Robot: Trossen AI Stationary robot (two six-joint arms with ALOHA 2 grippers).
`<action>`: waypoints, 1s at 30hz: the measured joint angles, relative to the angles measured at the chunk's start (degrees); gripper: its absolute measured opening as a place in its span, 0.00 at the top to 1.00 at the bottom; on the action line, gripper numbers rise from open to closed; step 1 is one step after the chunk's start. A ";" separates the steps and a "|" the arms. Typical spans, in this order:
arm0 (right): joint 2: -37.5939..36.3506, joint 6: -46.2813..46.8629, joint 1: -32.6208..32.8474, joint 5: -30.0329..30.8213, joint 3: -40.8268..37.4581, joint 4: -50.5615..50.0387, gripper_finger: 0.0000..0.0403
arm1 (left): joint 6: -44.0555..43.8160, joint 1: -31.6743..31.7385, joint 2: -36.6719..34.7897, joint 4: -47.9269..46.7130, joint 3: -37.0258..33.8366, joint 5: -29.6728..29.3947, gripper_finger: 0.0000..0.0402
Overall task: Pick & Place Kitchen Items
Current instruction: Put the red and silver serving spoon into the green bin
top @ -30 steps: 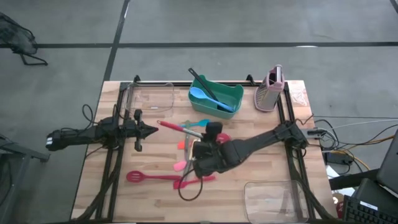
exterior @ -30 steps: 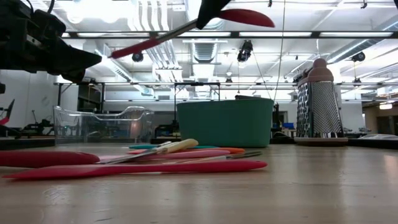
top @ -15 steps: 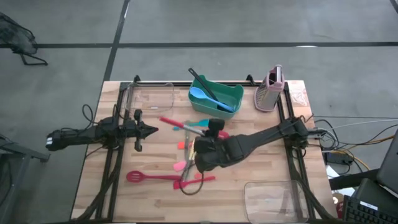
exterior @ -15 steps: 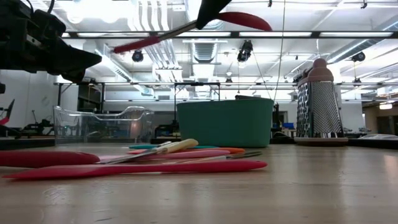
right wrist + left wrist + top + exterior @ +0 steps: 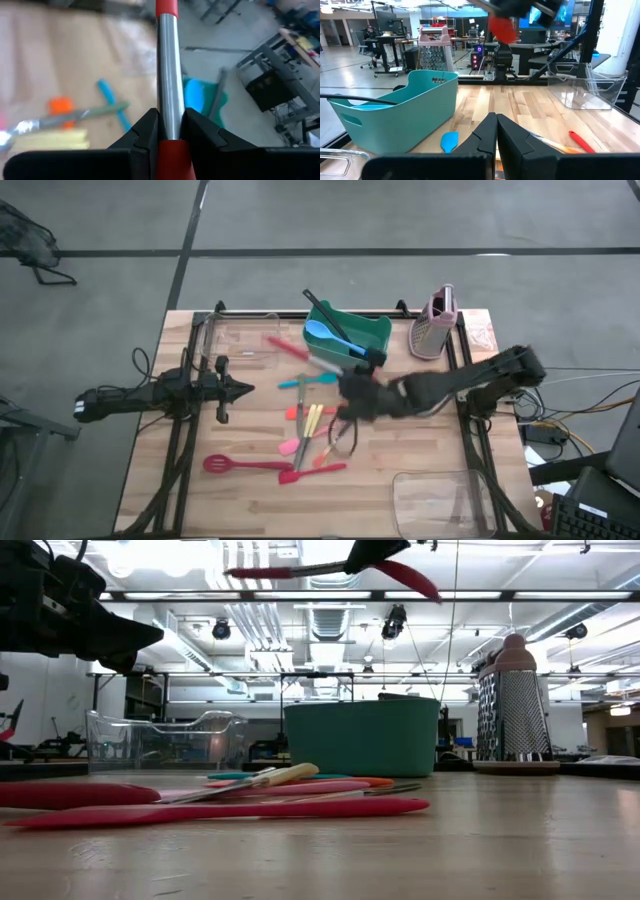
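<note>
Left pincer (image 5: 243, 389) sits over the table's (image 5: 420, 460) left side, fingers pressed together on nothing, just short of the clear tub (image 5: 240, 335) at the back.

Mid-table I see the loose utensils: a red slotted spatula (image 5: 245, 465) nearest the front, pink and yellow-handled pieces (image 5: 305, 425) beside it, a teal spatula (image 5: 305, 380) farther back.

Right pincer (image 5: 352, 385) is up off the table, just in front of the green bin (image 5: 347, 335). It is clamped narrow on the metal shaft of a red spatula (image 5: 168, 75); the handle points toward the clear tub, and the blade (image 5: 405, 575) droops. A blue spoon (image 5: 318, 332) lies in the bin.

Grater (image 5: 437, 322) stands upright at the back right.
</note>
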 joint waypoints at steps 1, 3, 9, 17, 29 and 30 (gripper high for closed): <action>-1.34 -1.07 -1.40 -0.18 -1.42 2.65 0.82 | 0.00 0.00 0.00 0.00 0.00 -0.02 0.95; -3.58 -2.79 -4.73 -2.14 -3.79 6.81 0.82 | 0.00 0.02 0.00 0.00 0.00 0.00 0.95; -6.01 -4.01 -15.53 -9.32 -7.31 11.74 0.81 | 0.00 0.02 0.00 0.02 0.00 -0.02 0.95; -5.05 -2.50 -26.88 -12.25 -8.76 11.62 0.79 | 0.00 0.00 0.00 0.02 0.00 0.00 0.95; 3.28 -6.09 -33.03 -16.87 -8.45 13.53 0.81 | 0.00 0.00 0.00 0.02 0.00 0.00 0.95; 4.00 -6.16 -33.35 -17.14 -8.45 13.53 0.80 | 0.00 0.00 0.00 0.02 0.00 0.00 0.95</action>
